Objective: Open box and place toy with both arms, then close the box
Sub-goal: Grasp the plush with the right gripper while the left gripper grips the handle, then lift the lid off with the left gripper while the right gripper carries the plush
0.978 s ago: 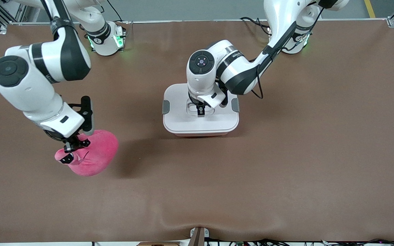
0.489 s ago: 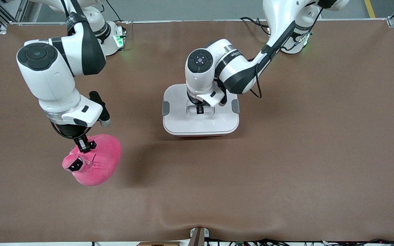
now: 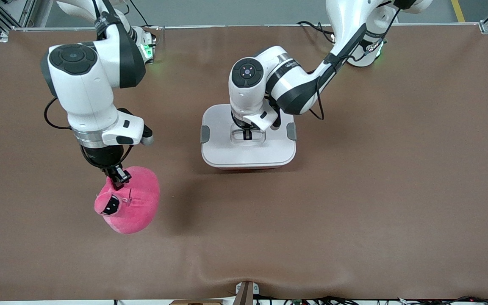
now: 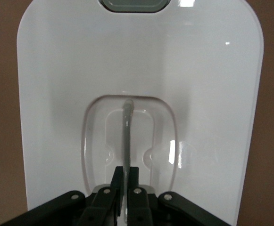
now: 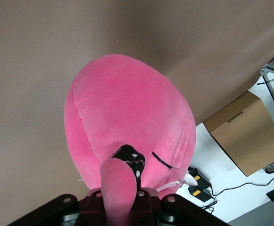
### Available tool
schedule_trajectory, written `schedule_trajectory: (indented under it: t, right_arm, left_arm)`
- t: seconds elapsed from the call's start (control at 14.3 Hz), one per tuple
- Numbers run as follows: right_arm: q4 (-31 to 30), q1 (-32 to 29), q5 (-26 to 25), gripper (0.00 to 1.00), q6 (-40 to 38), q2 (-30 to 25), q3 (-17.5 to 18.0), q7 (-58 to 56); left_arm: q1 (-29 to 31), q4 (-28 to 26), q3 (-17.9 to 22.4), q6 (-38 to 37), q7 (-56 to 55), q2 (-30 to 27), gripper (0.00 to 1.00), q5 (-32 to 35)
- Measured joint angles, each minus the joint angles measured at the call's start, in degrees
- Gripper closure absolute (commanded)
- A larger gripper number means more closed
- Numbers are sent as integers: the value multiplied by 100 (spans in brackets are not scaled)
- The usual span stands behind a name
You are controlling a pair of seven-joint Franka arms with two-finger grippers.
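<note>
The left hand is clamped on the handle in the lid recess of the box, mid-table. The right hand pinches the toy, lifted over the table toward the right arm's end.

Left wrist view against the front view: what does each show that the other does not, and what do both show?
Left wrist only: the left gripper pinching the thin handle bar in the lid's recess.
Front only: the right gripper shut on the pink toy, held over the brown table; both grey side clips.
Both: the white lid, the left gripper at its centre.
</note>
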Motion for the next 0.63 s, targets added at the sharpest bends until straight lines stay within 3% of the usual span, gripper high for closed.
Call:
schedule_trajectory:
  t: [0.63]
  right_arm:
    - [-301,380,0,100,-79,-128,59,-160]
  left_arm:
    - [38,35,-3,-258,-66,-431,100,0]
